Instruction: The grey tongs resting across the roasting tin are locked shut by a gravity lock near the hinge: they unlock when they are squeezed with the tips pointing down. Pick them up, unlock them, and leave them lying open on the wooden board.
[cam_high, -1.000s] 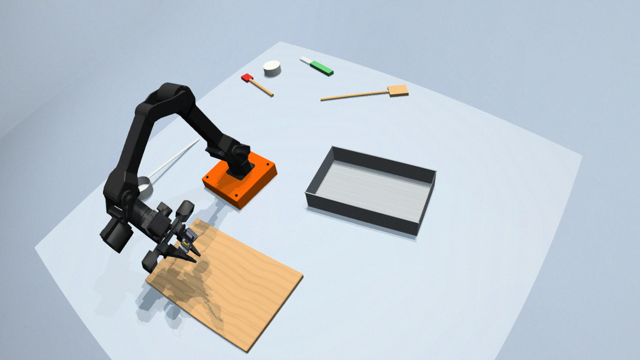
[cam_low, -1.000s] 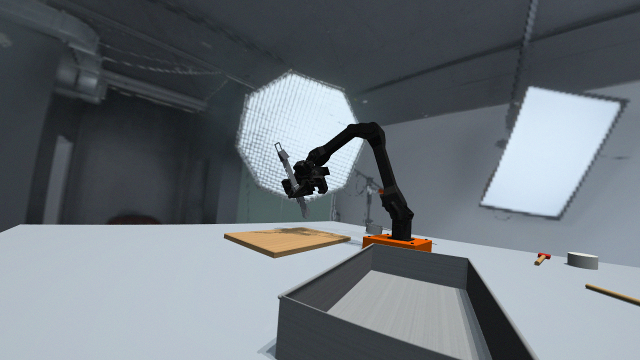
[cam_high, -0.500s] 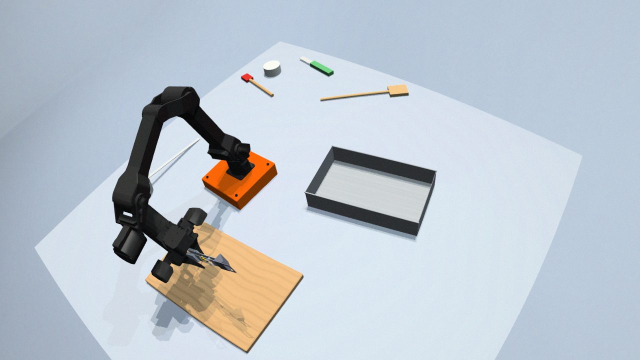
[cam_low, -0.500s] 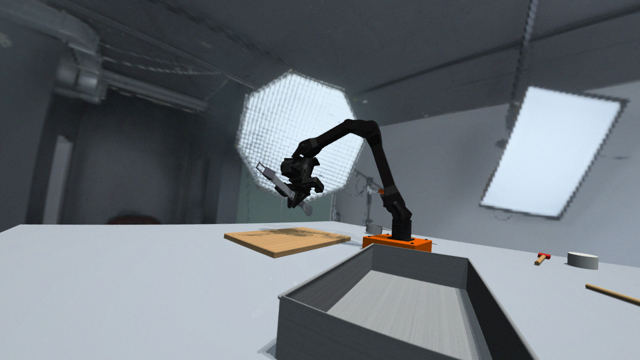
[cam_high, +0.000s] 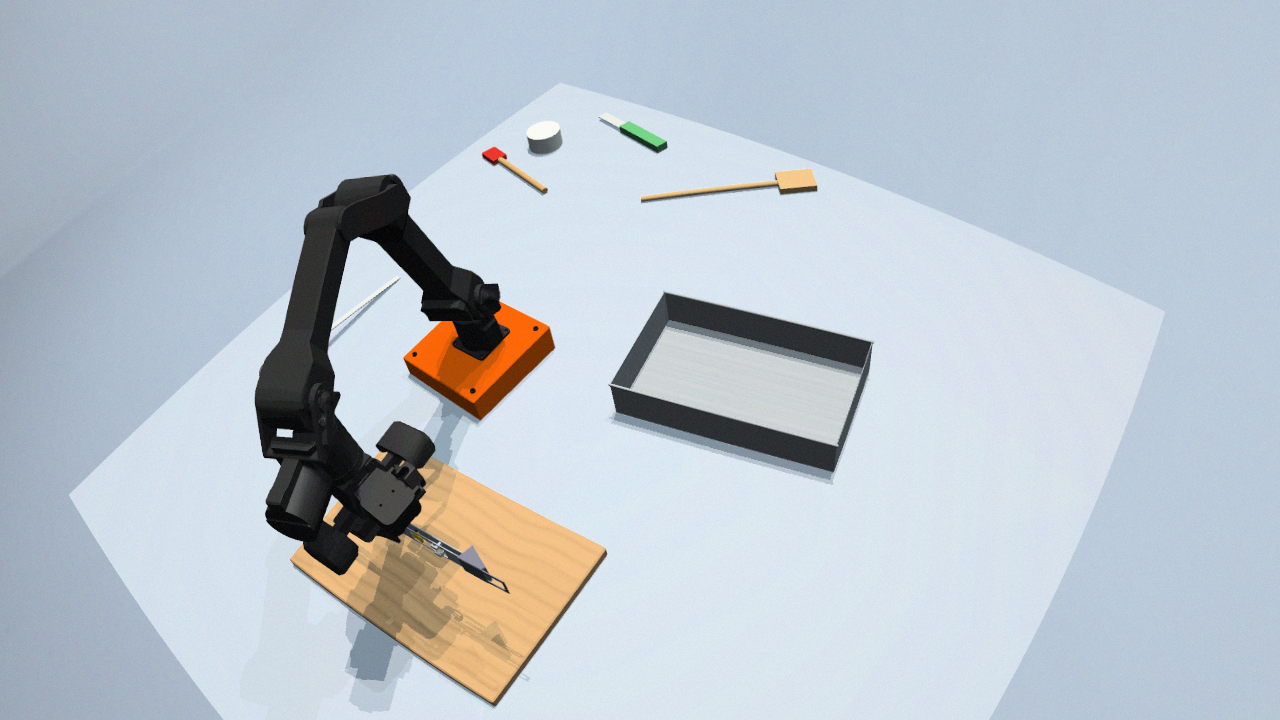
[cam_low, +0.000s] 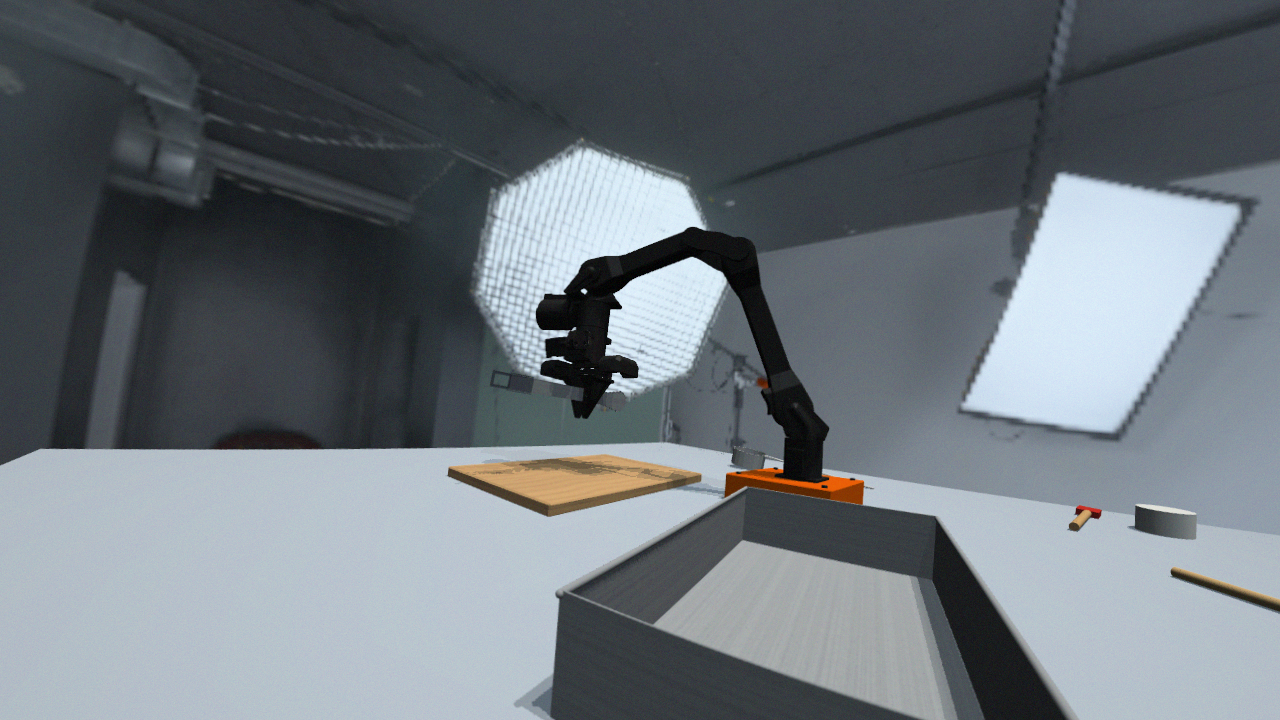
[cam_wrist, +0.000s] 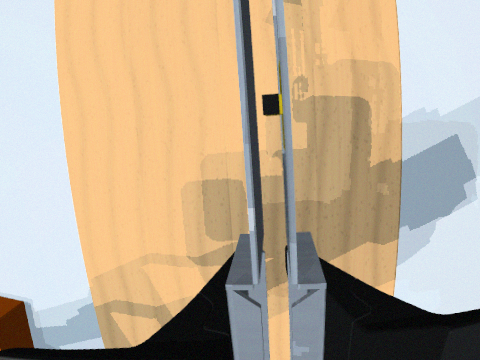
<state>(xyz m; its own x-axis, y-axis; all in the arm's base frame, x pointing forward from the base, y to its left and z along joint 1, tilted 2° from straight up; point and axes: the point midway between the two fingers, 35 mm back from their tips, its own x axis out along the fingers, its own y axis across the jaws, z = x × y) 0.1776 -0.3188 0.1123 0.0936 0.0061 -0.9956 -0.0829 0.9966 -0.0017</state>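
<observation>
My gripper (cam_low: 582, 414) (cam_wrist: 267, 258) points down and is shut on the grey tongs (cam_high: 475, 560) (cam_low: 556, 390) (cam_wrist: 245, 320), high above the wooden board (cam_high: 537, 555) (cam_low: 554, 499) (cam_wrist: 110, 125). The tongs lie nearly level across the fingers, the end with the rectangular loop reaching out and the other end a little lower. Their two arms run close together and nearly parallel in the wrist view, with a small black block and a yellow strip between them. The gripper hides their far part in the top view. The roasting tin (cam_high: 725, 428) (cam_low: 653, 662) holds nothing.
The orange base (cam_high: 478, 394) stands behind the board, left of the tin. A thin white handle (cam_high: 366, 302) lies behind the arm. At the back are a red-headed tool (cam_high: 523, 174), a white cylinder (cam_high: 544, 137), a green-handled tool (cam_high: 644, 135) and a long wooden tool (cam_high: 795, 180).
</observation>
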